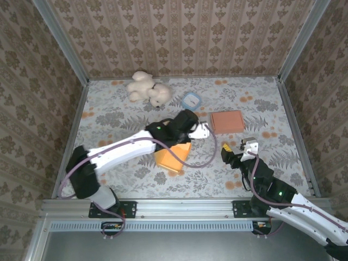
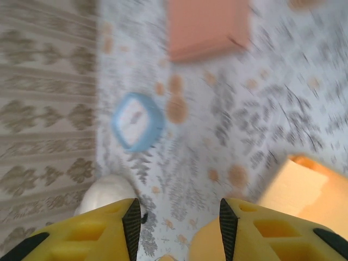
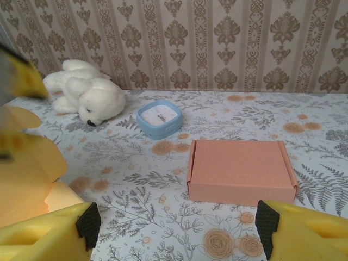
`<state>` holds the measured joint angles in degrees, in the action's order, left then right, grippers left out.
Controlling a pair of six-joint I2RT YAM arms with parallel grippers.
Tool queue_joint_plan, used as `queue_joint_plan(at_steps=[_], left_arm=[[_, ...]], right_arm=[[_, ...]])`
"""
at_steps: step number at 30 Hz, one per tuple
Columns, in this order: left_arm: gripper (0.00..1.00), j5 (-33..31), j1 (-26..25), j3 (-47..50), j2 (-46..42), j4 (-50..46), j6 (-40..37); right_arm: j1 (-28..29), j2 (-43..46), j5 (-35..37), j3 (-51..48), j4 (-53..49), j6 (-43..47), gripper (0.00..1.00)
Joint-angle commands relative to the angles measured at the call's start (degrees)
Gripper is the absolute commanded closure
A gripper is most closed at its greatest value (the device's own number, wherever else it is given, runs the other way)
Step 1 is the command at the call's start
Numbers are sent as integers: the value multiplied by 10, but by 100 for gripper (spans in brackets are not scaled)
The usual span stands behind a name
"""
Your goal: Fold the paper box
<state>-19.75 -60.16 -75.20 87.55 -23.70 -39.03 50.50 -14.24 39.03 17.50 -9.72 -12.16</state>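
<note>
Right gripper (image 3: 176,225), jaws apart and empty, sits at three o'clock from the orange box (image 1: 173,159). Left gripper (image 2: 176,220), likewise apart, hovers at its one o'clock. Folding seems midway; next, pinch a flap.

The orange paper box (image 1: 166,160) sits near the middle of the counter (image 1: 119,117); I think one flap stands open, though it's partly hidden. The pink box (image 1: 227,121) lies closed beyond it.

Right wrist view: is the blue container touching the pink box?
No, the blue container sits apart from the pink box, with a strip of patterned tabletop between them.
</note>
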Motion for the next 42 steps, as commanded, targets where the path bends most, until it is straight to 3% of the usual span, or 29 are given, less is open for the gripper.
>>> queue_joint_plan(at_steps=[1, 3, 6, 9, 12, 21, 30, 37, 42], left_arm=[[51, 15, 30, 32, -73, 25, 202], [47, 12, 62, 51, -126, 0, 330], [41, 65, 99, 107, -209, -21, 455], [28, 109, 112, 199, -292, 14, 520], [22, 143, 131, 262, -340, 44, 564], [22, 262, 196, 322, -329, 95, 609], [34, 263, 202, 375, -353, 123, 616], [43, 269, 204, 395, -375, 143, 625], [49, 254, 205, 412, -394, 145, 623]], right_arm=[[-4, 3, 8, -6, -7, -8, 22], [-5, -2, 3, -6, -4, -3, 22], [-6, -27, -17, 1, 5, 9, 22], [-7, -86, -67, 17, 24, 24, 20], [-12, -168, -146, 54, 35, 41, 20], [-32, -471, -280, 231, -2, 91, 19], [-96, -681, -382, 385, -57, 121, 31], [-131, -783, -462, 452, -97, 162, 34], [-157, -853, -560, 492, -103, 173, 40]])
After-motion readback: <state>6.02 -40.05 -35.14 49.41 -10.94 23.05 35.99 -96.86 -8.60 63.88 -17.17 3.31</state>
